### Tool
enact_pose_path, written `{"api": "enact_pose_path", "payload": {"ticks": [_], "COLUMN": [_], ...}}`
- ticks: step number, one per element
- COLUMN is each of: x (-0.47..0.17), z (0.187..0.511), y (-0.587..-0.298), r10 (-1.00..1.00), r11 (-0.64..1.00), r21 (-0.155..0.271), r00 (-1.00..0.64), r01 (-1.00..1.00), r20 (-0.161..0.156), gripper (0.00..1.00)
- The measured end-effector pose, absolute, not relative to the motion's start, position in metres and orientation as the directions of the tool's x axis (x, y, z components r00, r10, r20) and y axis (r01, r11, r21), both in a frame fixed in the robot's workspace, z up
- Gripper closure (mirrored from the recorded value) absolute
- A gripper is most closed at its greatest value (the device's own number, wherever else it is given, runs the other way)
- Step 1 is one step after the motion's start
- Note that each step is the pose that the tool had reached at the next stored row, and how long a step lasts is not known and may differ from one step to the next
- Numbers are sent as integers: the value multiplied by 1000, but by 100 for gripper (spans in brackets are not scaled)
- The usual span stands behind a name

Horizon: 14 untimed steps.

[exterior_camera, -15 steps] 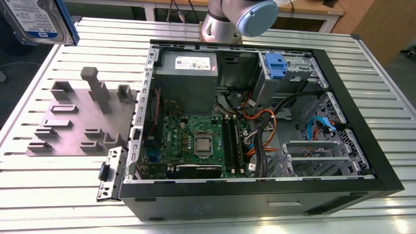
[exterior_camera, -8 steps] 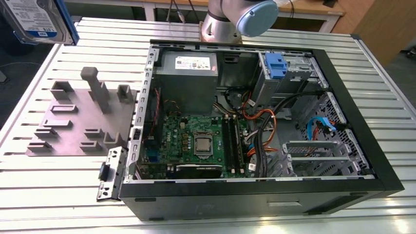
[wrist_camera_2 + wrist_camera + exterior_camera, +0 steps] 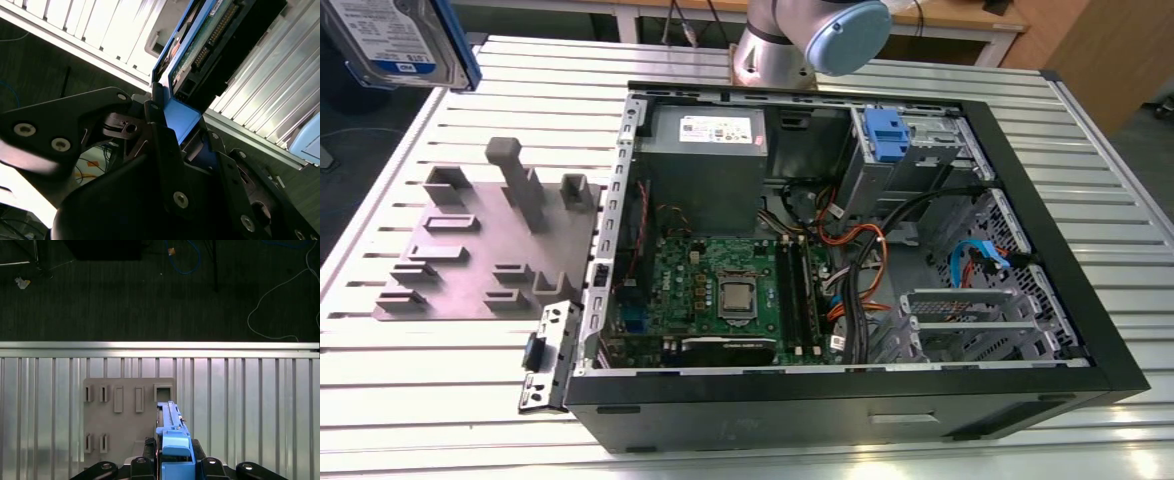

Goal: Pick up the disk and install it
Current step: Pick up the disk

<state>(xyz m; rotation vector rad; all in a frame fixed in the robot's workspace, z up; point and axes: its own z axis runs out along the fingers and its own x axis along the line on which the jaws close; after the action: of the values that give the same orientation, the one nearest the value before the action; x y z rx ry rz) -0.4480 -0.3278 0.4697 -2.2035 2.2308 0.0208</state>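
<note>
The disk, silver with a white-and-blue label and a blue carrier frame, hangs in the air at the exterior view's upper left, above the table's edge and away from the open computer case. In the first wrist view the disk stands edge-on over the grey fixture plate, with my gripper shut on its blue frame. The second wrist view shows the disk's underside and the gripper clamped on the blue carrier end.
The grey fixture plate with upright pegs lies on the slatted table, on the exterior view's left of the case. Inside the case are a motherboard, a power supply, cables, and a blue clip at the drive bay. The arm's base stands behind.
</note>
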Motion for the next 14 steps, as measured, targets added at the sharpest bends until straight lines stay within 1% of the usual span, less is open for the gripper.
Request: {"api": "enact_pose_path", "payload": {"ticks": [14], "x": [-448], "z": [473], "y": [-328], "r10": [-1000], "r11": [12], "r21": [5], "r00": [-12], "r01": [-1000], "r20": [-14], "gripper": [63]}}
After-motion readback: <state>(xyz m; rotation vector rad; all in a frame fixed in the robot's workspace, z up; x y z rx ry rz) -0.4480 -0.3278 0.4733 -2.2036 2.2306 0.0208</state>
